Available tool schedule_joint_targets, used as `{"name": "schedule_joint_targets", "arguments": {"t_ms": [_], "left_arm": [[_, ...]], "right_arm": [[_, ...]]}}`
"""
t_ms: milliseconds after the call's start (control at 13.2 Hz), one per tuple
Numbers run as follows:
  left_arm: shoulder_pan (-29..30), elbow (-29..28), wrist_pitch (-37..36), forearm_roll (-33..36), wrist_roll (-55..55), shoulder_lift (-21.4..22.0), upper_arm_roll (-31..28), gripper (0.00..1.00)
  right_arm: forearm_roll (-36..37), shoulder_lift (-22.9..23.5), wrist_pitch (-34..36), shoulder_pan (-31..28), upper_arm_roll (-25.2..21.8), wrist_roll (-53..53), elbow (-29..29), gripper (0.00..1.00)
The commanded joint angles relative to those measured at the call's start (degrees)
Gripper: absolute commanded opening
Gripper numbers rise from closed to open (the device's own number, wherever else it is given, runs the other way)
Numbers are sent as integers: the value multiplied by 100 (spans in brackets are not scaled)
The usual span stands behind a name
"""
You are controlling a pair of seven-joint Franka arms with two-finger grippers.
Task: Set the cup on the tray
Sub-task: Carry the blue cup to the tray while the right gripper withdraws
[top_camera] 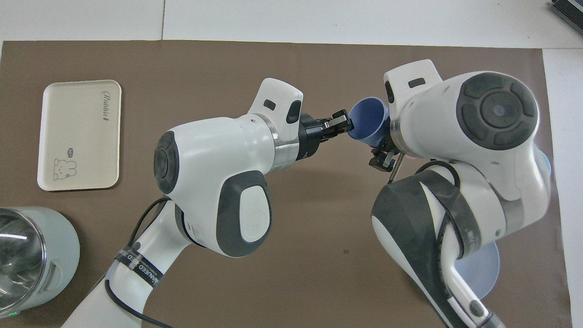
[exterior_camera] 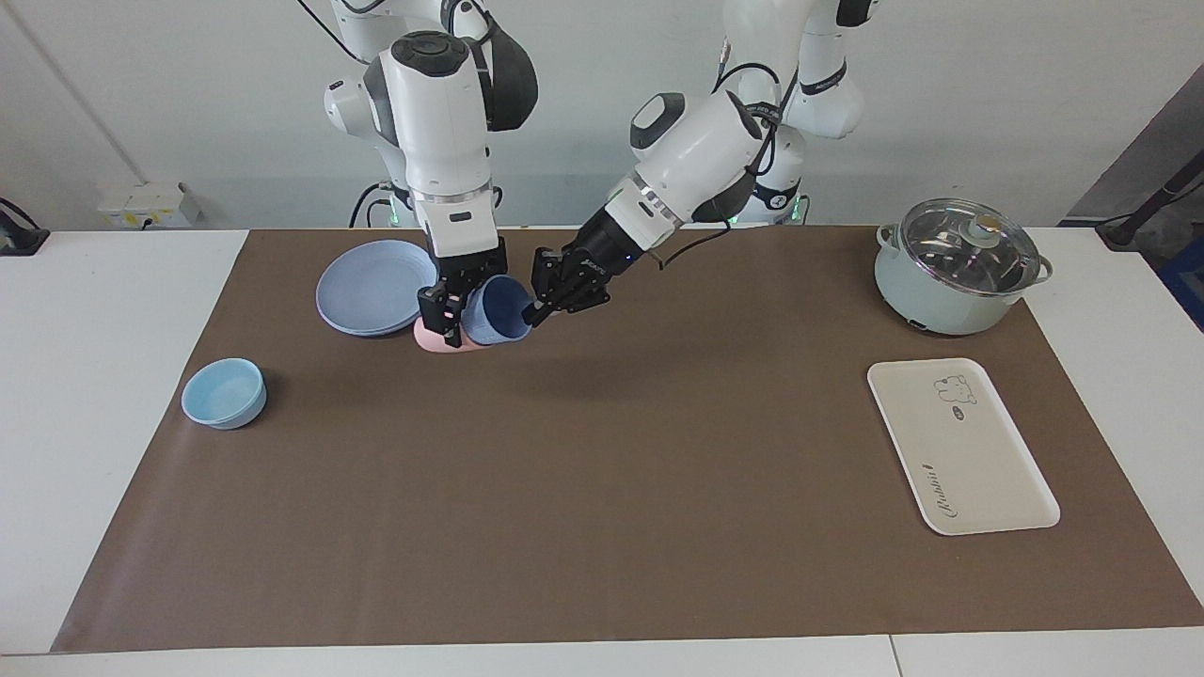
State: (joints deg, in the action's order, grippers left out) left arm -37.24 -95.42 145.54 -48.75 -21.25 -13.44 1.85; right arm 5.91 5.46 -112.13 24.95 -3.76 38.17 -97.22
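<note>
Both arms are meeting over the mat at the right arm's end of the table, in what looks like a handover. The right gripper (exterior_camera: 450, 315) is holding a salmon-pink cup with the periwinkle-blue cup (exterior_camera: 497, 312) nested in it, above the mat with the round blue-lilac plate (exterior_camera: 369, 287). In the facing view the cup is sitting at about ten o'clock from the mat's centre, while the cream tray with the bear drawing (exterior_camera: 959, 451) is lying well apart at about three o'clock, in front of the lidded electric pot (exterior_camera: 955, 268).

The left gripper (exterior_camera: 548, 298) is reaching in from the other end, its fingertips at the blue cup's rim. Its fingers are already closed on that rim.

The cup is tipped over, not upright: its long axis is running roughly level, with the dark-blue mouth pointing toward the left gripper and a little away from the robots, and the base turned toward the right gripper.

The risk, to my eye, is in the exchange. If the left gripper is not gripping firmly, the smooth tapered tumbler could slip and drop onto the pink cup or roll toward the light-blue bowl (exterior_camera: 224, 393). A thin rim pinch could also let it swing during the long carry to the tray.
</note>
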Motion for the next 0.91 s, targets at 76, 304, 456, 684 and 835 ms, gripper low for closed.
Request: {"name": "schedule_joint_targets", "arguments": {"t_ms": [76, 304, 456, 684, 835], "left_arm": [[900, 506, -1297, -12, -90, 86, -35, 0], [1832, 586, -2054, 610, 32, 394, -35, 0], [2377, 507, -2205, 1347, 539, 438, -35, 0], [3334, 60, -2188, 1474, 2111, 640, -35, 0], [3967, -309, -2074, 1483, 3252, 772, -35, 0]], "right_arm": [[112, -54, -28, 2, 16, -161, -16, 0], [104, -54, -46, -7, 16, -161, -16, 0], [-1, -28, -247, -103, -19, -178, -25, 0], [-578, 25, -870, -525, -28, -108, -69, 0], [-1246, 51, -1361, -901, -28, 110, -174, 0]]}}
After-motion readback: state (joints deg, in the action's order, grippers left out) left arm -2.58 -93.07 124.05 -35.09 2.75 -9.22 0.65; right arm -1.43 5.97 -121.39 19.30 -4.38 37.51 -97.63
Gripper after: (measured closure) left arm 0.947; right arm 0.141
